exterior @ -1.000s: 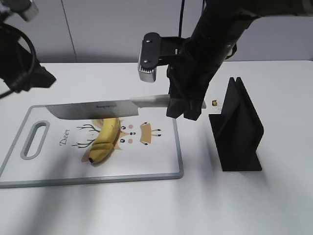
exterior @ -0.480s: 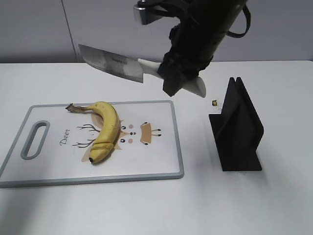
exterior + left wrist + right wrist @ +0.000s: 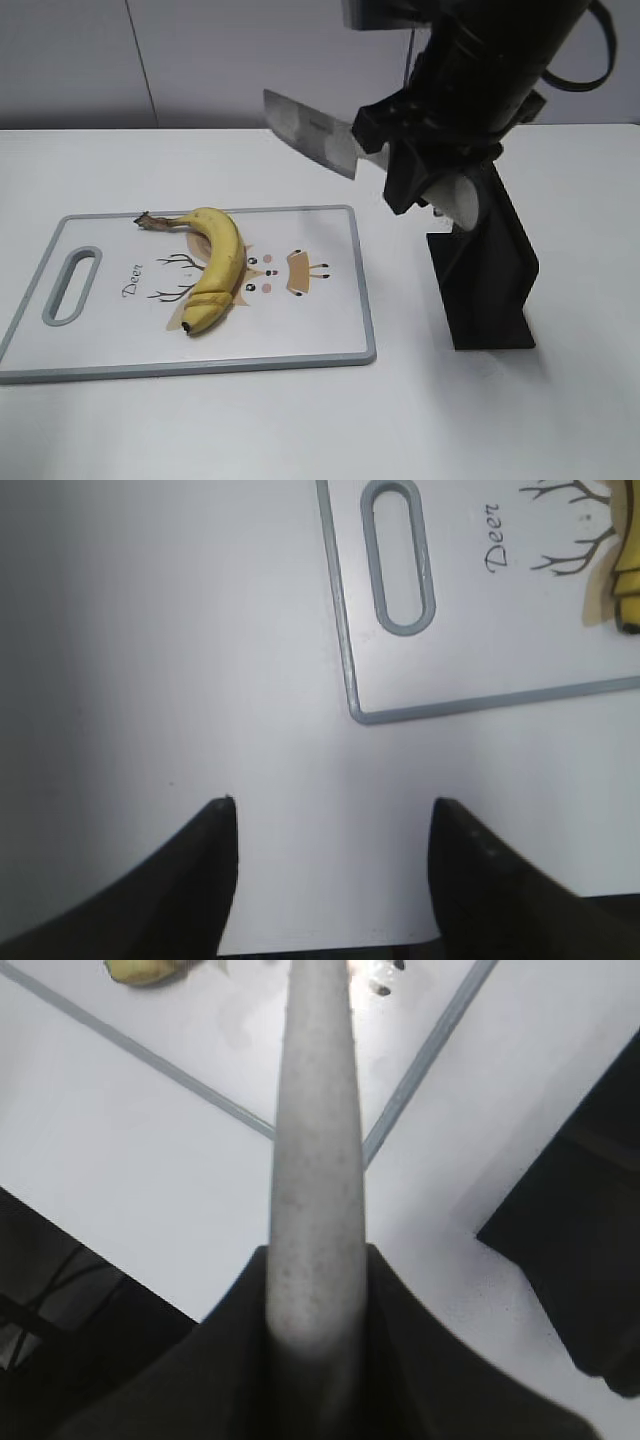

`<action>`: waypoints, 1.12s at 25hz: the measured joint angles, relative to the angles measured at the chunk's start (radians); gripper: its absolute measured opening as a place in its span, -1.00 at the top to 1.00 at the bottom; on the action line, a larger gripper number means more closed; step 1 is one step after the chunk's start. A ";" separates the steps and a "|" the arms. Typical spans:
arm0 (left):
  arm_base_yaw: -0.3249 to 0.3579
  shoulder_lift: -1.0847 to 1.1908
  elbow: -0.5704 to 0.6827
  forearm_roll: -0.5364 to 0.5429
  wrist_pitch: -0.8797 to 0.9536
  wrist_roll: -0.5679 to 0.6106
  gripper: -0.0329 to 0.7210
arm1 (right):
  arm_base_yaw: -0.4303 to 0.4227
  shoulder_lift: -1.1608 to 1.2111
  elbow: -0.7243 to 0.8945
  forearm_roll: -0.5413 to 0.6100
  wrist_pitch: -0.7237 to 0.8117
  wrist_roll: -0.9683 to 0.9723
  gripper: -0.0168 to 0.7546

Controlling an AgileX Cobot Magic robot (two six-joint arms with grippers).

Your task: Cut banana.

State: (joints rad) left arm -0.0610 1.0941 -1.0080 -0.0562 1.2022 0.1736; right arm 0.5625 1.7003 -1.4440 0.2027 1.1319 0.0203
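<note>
The yellow banana [image 3: 215, 268] lies on the white cutting board [image 3: 320, 320], with a cut line across its lower part; its end shows in the left wrist view [image 3: 625, 580] and in the right wrist view [image 3: 145, 970]. My right gripper [image 3: 415, 185] is shut on the white handle of a knife [image 3: 312, 132], held in the air right of the board, next to the black knife stand [image 3: 485, 260]. The handle runs down the middle of the right wrist view [image 3: 315, 1160]. My left gripper [image 3: 330, 815] is open and empty above bare table, left of the board; it is out of the exterior view.
The cutting board [image 3: 440, 680] has a grey rim, a handle slot [image 3: 400, 555] and a deer drawing. A small brass-coloured object [image 3: 438, 210] lies on the table by the stand. The table is white.
My right arm has lifted the knife off the banana and carried it up and to the right, toward the black stand. The left arm has left the exterior view. The banana stays put.
</note>
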 joint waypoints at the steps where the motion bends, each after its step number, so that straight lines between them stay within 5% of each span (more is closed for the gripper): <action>1: 0.000 -0.040 0.028 0.000 -0.003 0.001 -0.65 | -0.004 -0.019 0.012 -0.016 -0.005 0.035 0.54; 14: 0.000 -0.531 0.396 -0.056 -0.036 0.004 -0.65 | -0.284 -0.188 0.149 -0.051 -0.005 0.137 0.54; 28: 0.000 -1.058 0.506 -0.083 -0.101 0.004 -0.64 | -0.303 -0.203 0.293 -0.073 -0.071 0.197 0.54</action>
State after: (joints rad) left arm -0.0610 0.0357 -0.5018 -0.1395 1.1016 0.1779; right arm 0.2590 1.4970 -1.1514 0.1299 1.0613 0.2169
